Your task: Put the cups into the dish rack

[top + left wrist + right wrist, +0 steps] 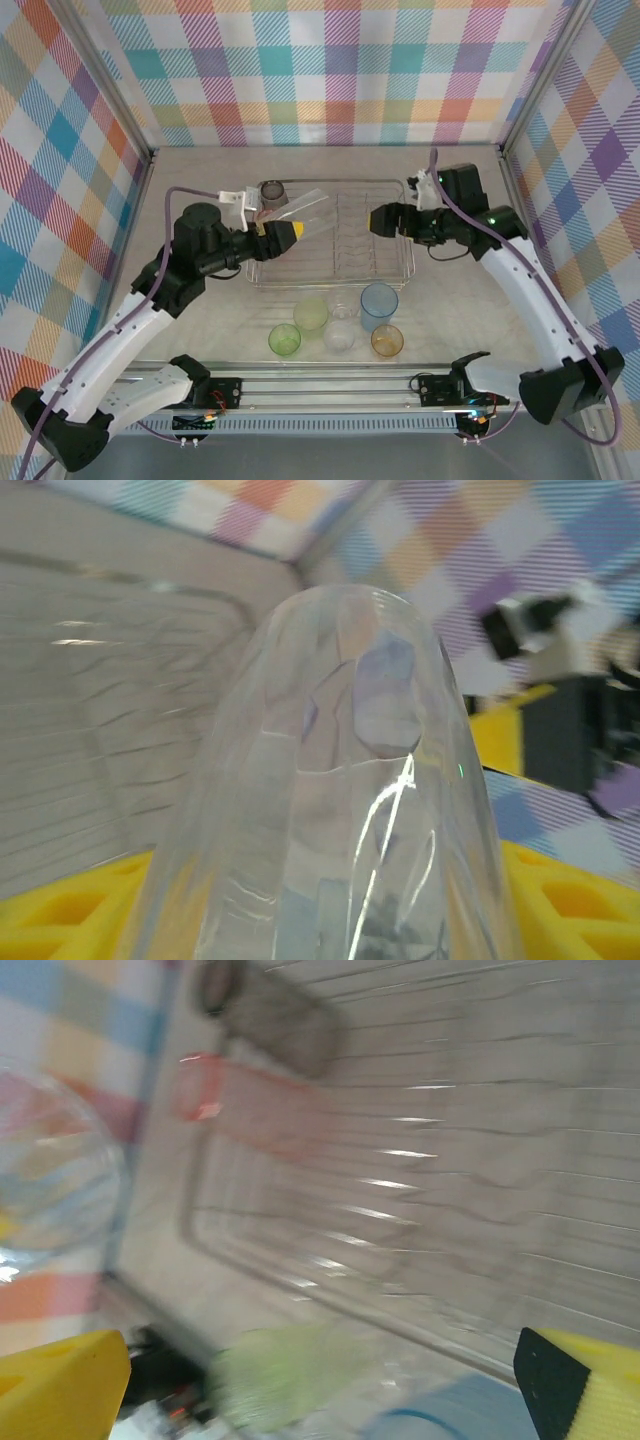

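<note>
**Over the left end of the silver wire dish rack, the left hand pinches a clear plastic tumbler.**

The tumbler is tilted, slanting up and to the right from the hand across the rack's tines, and the left arm reaches in from the left with its elbow bent. The right hand hovers over the rack's right end, spread wide. The left wrist view shows the clear plastic tumbler close up between yellow fingers. The blurred right wrist view shows a smoky grey tumbler at a rack corner, with a pink-red tumbler beside it. On the bench near the rack's front stand a green tumbler, a pale green tumbler, a light blue tumbler, an orange tumbler and two more clear tumblers.
</note>
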You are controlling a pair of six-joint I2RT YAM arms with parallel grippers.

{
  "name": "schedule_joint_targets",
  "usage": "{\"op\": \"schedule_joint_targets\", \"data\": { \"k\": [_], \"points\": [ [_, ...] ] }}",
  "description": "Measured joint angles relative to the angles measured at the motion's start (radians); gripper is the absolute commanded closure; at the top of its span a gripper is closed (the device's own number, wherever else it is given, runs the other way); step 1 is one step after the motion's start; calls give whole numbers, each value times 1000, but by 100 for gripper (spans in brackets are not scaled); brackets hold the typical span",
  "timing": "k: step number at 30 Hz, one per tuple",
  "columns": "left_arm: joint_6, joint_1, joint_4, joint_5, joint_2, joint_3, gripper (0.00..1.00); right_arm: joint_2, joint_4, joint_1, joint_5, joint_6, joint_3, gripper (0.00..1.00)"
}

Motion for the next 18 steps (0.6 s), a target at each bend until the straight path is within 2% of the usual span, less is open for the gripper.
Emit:
{"op": "schedule_joint_targets", "data": {
  "k": [4, 7, 13, 18],
  "points": [
    [31, 0, -316, -139, 150, 191, 96, -93, -53, -2, 223, -23, -76, 1],
    [48, 0, -459, -175, 240, 255, 100, -146, -68, -2, 308, -32, -124, 1],
    [64, -25, -650, -237, 349, 350, 100, -158, -74, -2, 376, -42, -140, 1],
    [78, -74, -724, -301, 404, 407, 100, -140, -74, -2, 391, -43, -146, 1]
  ]
}}
